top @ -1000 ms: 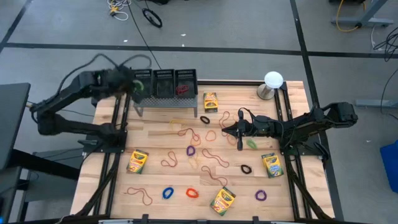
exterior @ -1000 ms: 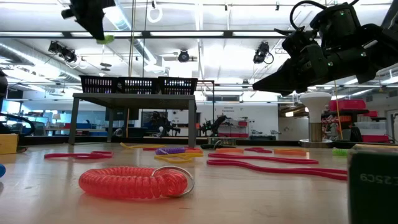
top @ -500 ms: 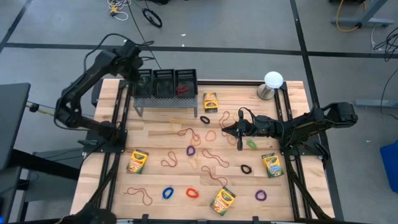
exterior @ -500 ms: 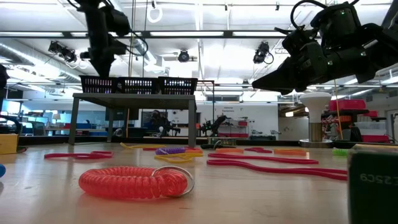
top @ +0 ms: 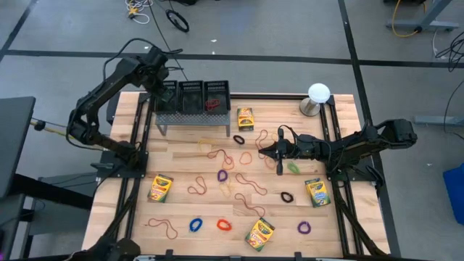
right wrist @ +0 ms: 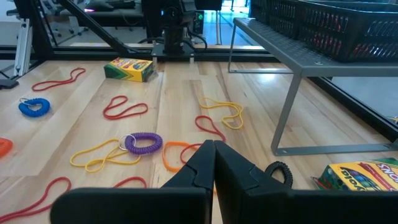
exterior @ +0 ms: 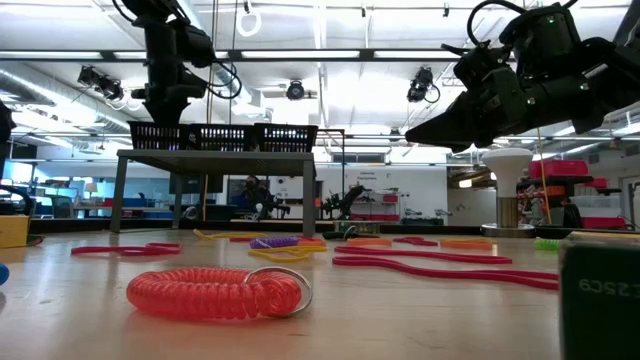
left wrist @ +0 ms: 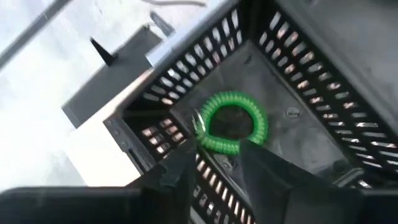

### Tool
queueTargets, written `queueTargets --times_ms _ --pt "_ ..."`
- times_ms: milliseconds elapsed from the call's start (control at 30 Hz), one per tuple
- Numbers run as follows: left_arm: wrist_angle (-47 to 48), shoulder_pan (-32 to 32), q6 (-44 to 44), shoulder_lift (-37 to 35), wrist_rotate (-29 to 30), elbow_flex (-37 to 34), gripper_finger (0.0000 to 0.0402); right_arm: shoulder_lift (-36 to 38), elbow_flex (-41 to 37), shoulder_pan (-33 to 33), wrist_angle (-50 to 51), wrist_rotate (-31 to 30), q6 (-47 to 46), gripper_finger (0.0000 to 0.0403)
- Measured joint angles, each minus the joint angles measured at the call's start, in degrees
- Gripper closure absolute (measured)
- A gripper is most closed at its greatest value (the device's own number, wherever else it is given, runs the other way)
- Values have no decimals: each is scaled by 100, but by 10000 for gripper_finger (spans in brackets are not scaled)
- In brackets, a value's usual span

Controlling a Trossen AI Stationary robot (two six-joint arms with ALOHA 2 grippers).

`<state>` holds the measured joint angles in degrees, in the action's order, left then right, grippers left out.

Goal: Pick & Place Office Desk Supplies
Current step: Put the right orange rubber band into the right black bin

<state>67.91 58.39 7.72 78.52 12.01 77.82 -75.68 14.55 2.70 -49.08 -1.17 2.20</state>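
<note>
Desk supplies are being shown scattered across the tabletop.
A green coiled band (left wrist: 231,123) is lying flat inside a black bin; four yellow-and-green crayon boxes (top: 245,118) and coloured loops (top: 222,175) are lying spread on the wood.

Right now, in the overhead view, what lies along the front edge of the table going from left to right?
Thin red rubber-band loop → blue coiled band → red coiled band → yellow-and-green crayon box → purple coiled band.
</note>
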Motion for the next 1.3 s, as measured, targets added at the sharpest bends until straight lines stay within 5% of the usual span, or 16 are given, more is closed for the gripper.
queueTargets --times_ms 133,267,567,833,1300 --pt "99 -106 193 -112 -18 356 245 0 0 0 15 0 -6 391" --pt "-167 -346 299 -596 -573 263 269 0 2 0 103 2 -141 391" --pt "-2539 -1670 179 -2127 -1247 -1678 392 -2 2 0 119 1 -195 392" --pt "-4438 -2941 -1230 -2280 -2673 -3109 382 -1 2 0 72 2 -195 392" --pt "-9021 -5819 -1089 -1928 -1330 -5496 391 -2 2 0 87 0 -195 392"
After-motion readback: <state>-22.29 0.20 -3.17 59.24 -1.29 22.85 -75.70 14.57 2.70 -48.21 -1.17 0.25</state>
